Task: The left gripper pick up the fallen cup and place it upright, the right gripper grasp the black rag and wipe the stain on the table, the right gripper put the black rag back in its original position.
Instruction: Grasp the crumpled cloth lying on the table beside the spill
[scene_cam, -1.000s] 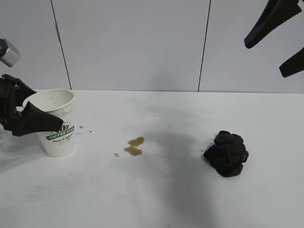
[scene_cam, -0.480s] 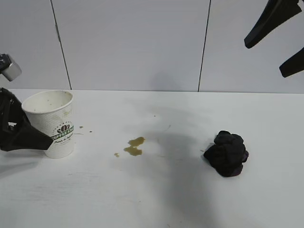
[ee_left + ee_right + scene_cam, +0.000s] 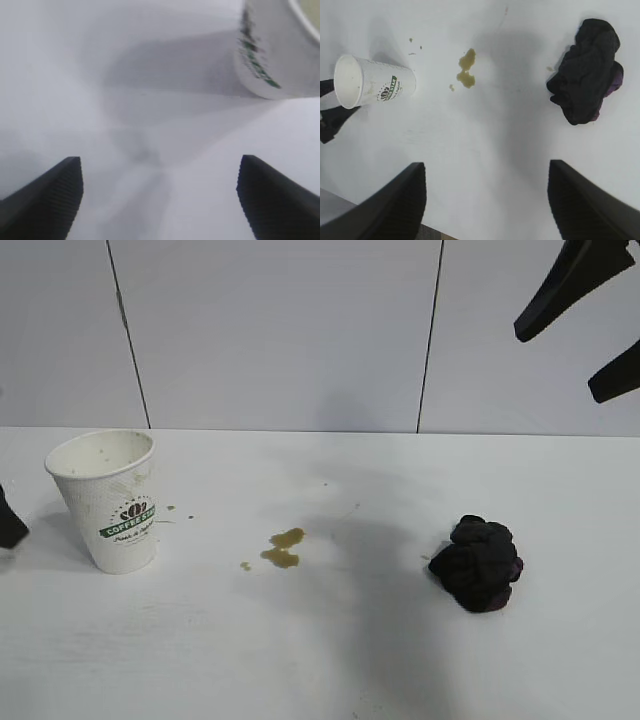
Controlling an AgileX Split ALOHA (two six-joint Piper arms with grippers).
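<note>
The cup (image 3: 108,500) stands upright on the white counter (image 3: 330,660) at the left of the exterior frame, mouth up, green logo facing the camera, brown specks inside its rim. Nothing touches it. The left tool (image 3: 10,525) shows only as a dark tip at the far left edge of that frame, apart from the cup; in the left wrist view its two black fingers (image 3: 47,200) stand wide apart with bare counter between them and the cup (image 3: 275,50) off at the upper right, so it is released and grasping nothing.

The stain (image 3: 284,548), yellowish-brown blotches with a small droplet beside them, lies near the middle of the frame, to the right of the cup. A few tiny specks sit close to the cup's base.

The black rag (image 3: 478,563) sits as a lumpy wad at the right of the frame, well apart from the stain.

The right tool (image 3: 590,325) hangs high in the upper right corner, above the rag, fingers spread and empty.
</note>
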